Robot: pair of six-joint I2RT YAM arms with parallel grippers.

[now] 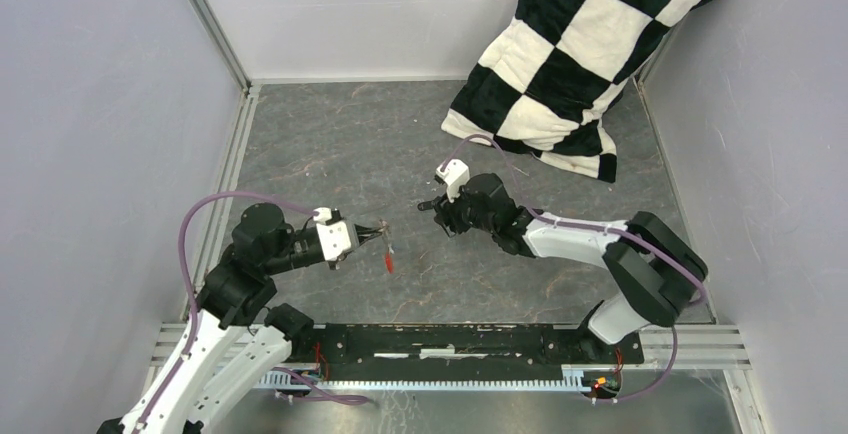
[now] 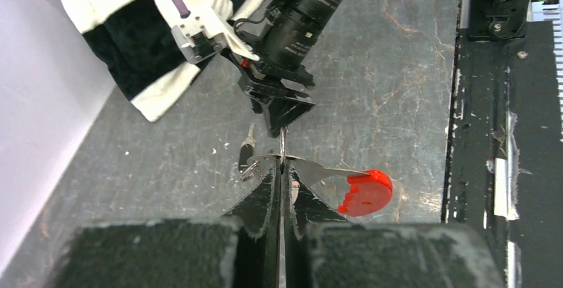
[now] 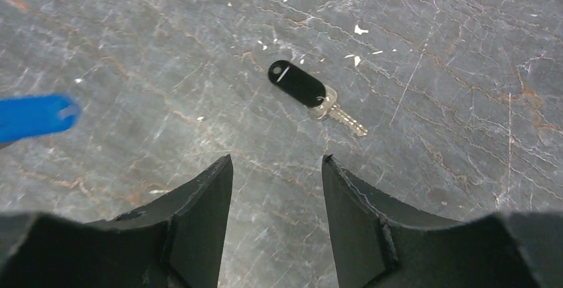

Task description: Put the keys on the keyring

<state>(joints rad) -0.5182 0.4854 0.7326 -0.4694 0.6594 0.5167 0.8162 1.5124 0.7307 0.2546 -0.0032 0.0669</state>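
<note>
My left fingers (image 2: 262, 203) pressed together on the keyring (image 2: 365, 192), my right fingers (image 3: 199, 202) spread apart, black-headed key (image 3: 299, 83) just beyond their tips.

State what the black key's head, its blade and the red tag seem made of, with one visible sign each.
The key head looks like matte black plastic; its blade looks metal: silvery, toothed. The red tag is probably plastic: even colour, slight gloss.
</note>
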